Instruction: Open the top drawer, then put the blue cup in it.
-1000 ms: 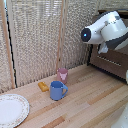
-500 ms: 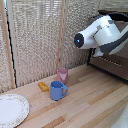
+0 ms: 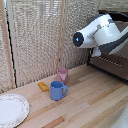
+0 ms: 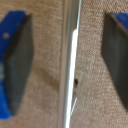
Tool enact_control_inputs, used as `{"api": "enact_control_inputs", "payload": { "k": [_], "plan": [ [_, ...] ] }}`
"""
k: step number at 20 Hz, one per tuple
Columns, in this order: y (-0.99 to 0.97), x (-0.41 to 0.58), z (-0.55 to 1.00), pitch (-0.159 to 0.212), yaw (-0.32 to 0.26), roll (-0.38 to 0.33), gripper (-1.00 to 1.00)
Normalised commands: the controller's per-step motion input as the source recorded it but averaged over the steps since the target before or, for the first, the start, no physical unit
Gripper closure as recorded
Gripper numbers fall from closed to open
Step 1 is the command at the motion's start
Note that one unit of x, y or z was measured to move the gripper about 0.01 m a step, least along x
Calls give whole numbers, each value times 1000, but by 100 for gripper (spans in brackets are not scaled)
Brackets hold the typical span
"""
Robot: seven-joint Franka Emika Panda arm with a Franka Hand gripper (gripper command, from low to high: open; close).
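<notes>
Gripper (image 4: 65, 65), jaws wide, straddles a thin silver bar handle (image 4: 69, 60): rigid, slick metal, best pinched mid-length. The glossy blue cup (image 3: 57, 90) probably suits a rim grasp.

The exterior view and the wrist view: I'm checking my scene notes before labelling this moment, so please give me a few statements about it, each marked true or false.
1. The glossy medium-blue mug with a side handle stands upright on the light wooden tabletop. True.
2. The small pink tapered cup lies tipped over inside the mug. False: it stands upright on the table behind the mug.
3. In the wrist view, the thin silver bar handle runs between the fingers of the gripper, which are apart. True.
4. The round white plate is at the exterior view's right. False: it is at the exterior view's left.
5. The gripper holds the mug. False: the mug sits alone on the table.
</notes>
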Motion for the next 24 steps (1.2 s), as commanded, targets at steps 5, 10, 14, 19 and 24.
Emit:
{"api": "enact_control_inputs", "payload": {
  "k": [5,10,14,19,24],
  "plan": [
    [529,133,70,-8,-62,348,-100],
    [482,218,14,0,-91,363,-100],
    [467,221,14,1,-99,362,-100],
    [412,191,0,31,-124,367,-100],
    [378,155,6,46,-141,363,-100]
  ]
}}
